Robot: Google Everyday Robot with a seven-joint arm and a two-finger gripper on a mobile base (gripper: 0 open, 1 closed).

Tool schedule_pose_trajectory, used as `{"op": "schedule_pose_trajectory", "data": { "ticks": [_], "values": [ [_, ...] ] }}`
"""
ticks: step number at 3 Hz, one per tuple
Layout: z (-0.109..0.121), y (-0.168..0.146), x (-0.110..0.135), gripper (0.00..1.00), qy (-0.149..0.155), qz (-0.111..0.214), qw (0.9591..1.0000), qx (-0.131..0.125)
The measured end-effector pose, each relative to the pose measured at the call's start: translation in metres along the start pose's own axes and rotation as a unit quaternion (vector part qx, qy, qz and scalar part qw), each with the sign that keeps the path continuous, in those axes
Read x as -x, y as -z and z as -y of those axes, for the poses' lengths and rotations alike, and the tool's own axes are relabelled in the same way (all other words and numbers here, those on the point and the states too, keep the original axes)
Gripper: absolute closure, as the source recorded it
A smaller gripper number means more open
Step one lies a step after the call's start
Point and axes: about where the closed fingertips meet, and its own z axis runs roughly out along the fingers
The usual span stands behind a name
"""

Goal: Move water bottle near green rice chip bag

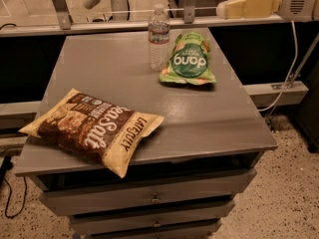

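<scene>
The water bottle point(158, 38) stands upright at the far side of the grey tabletop point(199, 123). It is clear, with a white cap and a pale label band. The green rice chip bag point(188, 61) lies just right of it, almost touching, with its "dang" lettering upside down. My gripper point(224, 8) is raised at the top right, beyond the table's far edge. It is well clear of the bottle and holds nothing.
A large brown-and-yellow "Sea Salt" chip bag point(92, 128) lies at the front left of the table, overhanging the edge. A metal rail point(99, 26) runs behind the table. Drawers point(154, 198) sit below the top. A cable point(284, 83) hangs at the right.
</scene>
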Motion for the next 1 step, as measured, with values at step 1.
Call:
{"op": "schedule_pose_trajectory", "data": {
  "ticks": [1],
  "values": [
    [-0.0001,-0.0001,0.0,0.0,0.0,0.0,1.0,0.0]
  ]
}}
